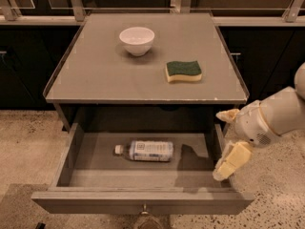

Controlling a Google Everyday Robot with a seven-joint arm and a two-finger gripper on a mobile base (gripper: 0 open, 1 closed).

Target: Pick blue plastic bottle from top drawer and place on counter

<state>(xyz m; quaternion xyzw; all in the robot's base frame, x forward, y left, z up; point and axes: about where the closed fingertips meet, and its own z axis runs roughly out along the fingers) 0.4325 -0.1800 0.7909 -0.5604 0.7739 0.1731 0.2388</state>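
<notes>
The blue plastic bottle [146, 150] lies on its side in the open top drawer [143, 200], white cap pointing left, a little left of the drawer's middle. My gripper [220, 145] is at the drawer's right side wall, to the right of the bottle and clearly apart from it. Its two pale fingers are spread wide, one up near the counter's front right corner and one low over the drawer's right front corner, with nothing between them. The grey-brown counter [95, 80] is above the drawer.
A white bowl [137, 40] stands at the back middle of the counter. A green-and-yellow sponge [183, 71] lies at its right. Dark cabinets flank the unit on both sides, and speckled floor lies around the drawer.
</notes>
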